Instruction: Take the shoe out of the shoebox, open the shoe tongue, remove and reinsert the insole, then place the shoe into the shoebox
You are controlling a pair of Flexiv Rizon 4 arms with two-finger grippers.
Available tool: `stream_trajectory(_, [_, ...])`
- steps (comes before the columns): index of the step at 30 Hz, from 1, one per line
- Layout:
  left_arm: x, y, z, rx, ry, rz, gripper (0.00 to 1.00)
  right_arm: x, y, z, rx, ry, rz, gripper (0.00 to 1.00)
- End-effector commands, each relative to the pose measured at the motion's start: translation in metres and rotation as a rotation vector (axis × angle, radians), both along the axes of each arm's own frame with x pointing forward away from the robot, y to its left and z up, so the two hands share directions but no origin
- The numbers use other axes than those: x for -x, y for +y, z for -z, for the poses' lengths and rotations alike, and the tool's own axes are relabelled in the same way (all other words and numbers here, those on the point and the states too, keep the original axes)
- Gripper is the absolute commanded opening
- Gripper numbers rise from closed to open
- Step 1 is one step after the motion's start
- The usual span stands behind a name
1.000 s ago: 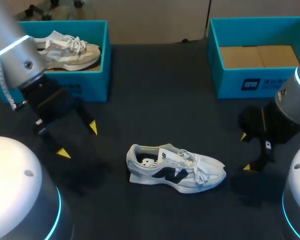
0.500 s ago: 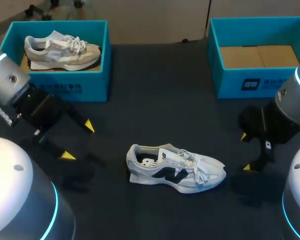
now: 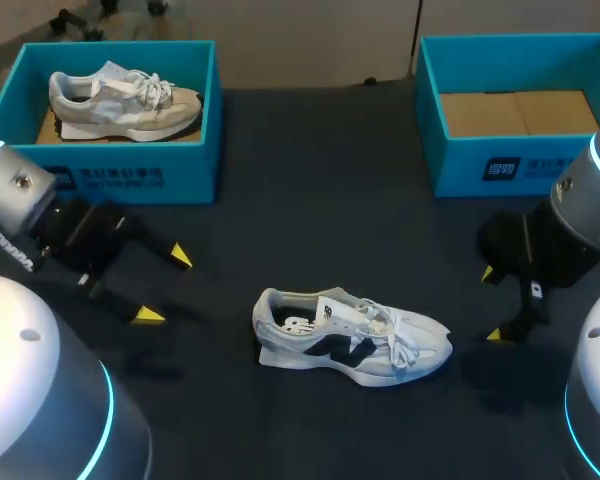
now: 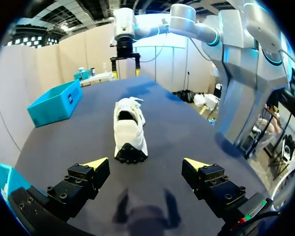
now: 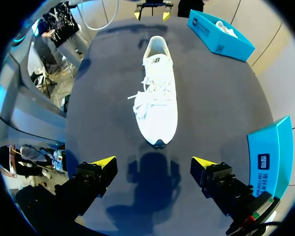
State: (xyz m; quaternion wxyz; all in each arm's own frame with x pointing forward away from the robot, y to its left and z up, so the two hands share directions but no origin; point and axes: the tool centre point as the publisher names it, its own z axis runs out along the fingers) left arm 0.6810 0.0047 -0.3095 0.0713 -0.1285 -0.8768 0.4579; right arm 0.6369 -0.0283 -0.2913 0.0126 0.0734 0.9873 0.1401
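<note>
**Shoe on the counter between two open claws**

The shoe [image 3: 352,338] stands upright on its sole on the dark counter [image 3: 310,180], in the lower middle of the head view. Its heel is toward the frame's left and its toe toward the right. It is white with a dark mark on its side, and its laces lie loosely over the tongue. It is outside both boxes and nothing touches it.

The left claw [image 3: 165,286] sits at the left of the frame, well apart from the heel. Its yellow-tipped fingers are spread wide with nothing between them. In the left wrist view the heel faces this claw, ahead of it and clear of both fingers.

The right claw [image 3: 490,303] is at the right of the frame, near the toe but not touching it. Its fingers are also spread and hold nothing. In the right wrist view the toe points at this claw, just ahead of the gap between its fingers.

The left box [image 3: 195,120], blue, sits in the upper left of the frame with a second shoe [image 3: 125,100] lying inside. The right box [image 3: 500,165], also blue, is in the upper right and shows a brown cardboard floor.
</note>
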Motion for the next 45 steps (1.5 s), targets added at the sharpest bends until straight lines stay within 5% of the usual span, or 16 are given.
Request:
stream_trajectory(1, [0.001, -0.001, 0.012, 0.032, 0.009, -0.022, 1.00, 0.001, 0.000, 0.002, 0.001, -0.002, 0.001, 1.00])
stream_trajectory(17, [-0.001, -0.008, 0.037, 0.102, 0.055, -0.091, 1.00, 0.001, 0.000, 0.002, 0.001, -0.002, 0.001, 1.00])
stream_trajectory(45, [-0.002, -0.010, 0.045, 0.129, 0.053, -0.114, 1.00, 0.001, 0.000, 0.002, 0.001, -0.002, 0.001, 1.00])
